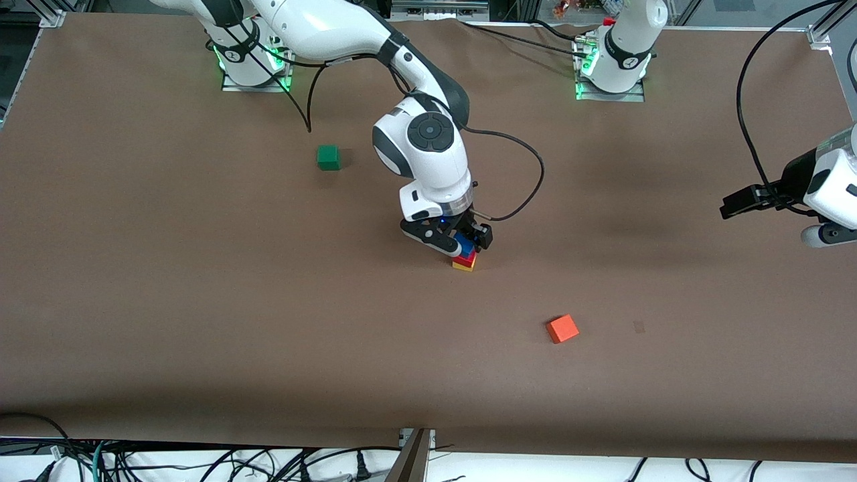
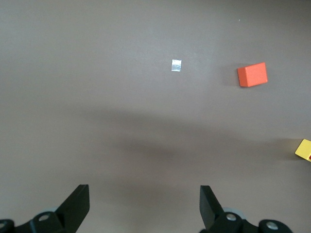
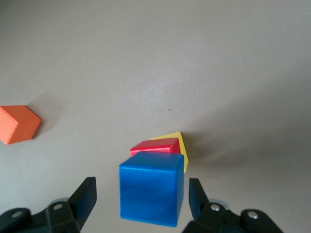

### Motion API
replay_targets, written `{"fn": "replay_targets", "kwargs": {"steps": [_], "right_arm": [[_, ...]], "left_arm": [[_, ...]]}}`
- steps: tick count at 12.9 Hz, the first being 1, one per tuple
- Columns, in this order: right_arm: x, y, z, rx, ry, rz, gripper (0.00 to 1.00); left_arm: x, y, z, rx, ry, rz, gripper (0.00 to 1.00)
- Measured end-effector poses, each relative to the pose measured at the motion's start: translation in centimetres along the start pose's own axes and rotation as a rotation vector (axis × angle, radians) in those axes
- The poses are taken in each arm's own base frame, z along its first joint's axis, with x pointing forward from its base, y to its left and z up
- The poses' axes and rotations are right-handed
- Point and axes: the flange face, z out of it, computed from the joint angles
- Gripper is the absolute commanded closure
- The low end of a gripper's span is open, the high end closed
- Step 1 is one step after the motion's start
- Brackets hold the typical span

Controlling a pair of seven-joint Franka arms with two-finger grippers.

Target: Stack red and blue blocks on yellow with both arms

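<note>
Right gripper (image 3: 141, 196): fingers spread clear of blue block (image 3: 152, 187), holding nothing.
Stack: blue on red block (image 3: 154, 145) on yellow (image 3: 180, 144).
Advice: lift straight up, avoid nudging.
Left gripper (image 2: 144, 206): waits, wide open, empty.

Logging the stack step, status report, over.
Right gripper open around blue cube, topping red cube on yellow cube. Left gripper open, waiting over bare table. Nothing obstructing.

My table (image 1: 167, 281) is covered in plain brown. Directly on it lie a green cube (image 1: 328, 157) toward my right arm's base, an orange cube (image 1: 562, 329) nearer the front camera, a yellow cube (image 1: 463, 264) mid-table, and a small pale marker (image 2: 177, 65) beside the orange cube.
</note>
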Motion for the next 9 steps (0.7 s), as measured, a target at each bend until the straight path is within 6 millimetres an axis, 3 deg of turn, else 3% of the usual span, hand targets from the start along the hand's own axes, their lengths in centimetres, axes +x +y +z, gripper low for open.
{"fn": "replay_targets", "kwargs": {"steps": [7,9], "right_arm": [[0.75,0.02,-0.13,0.012,0.006,0.007,0.13],[1.06,0.04,-0.63,-0.007,0.002,0.011,0.01]], "left_arm": [[0.01,-0.03,-0.01,0.0,0.001,0.021,0.0],[0.01,-0.03,-0.01,0.0,0.001,0.027,0.0]]}}
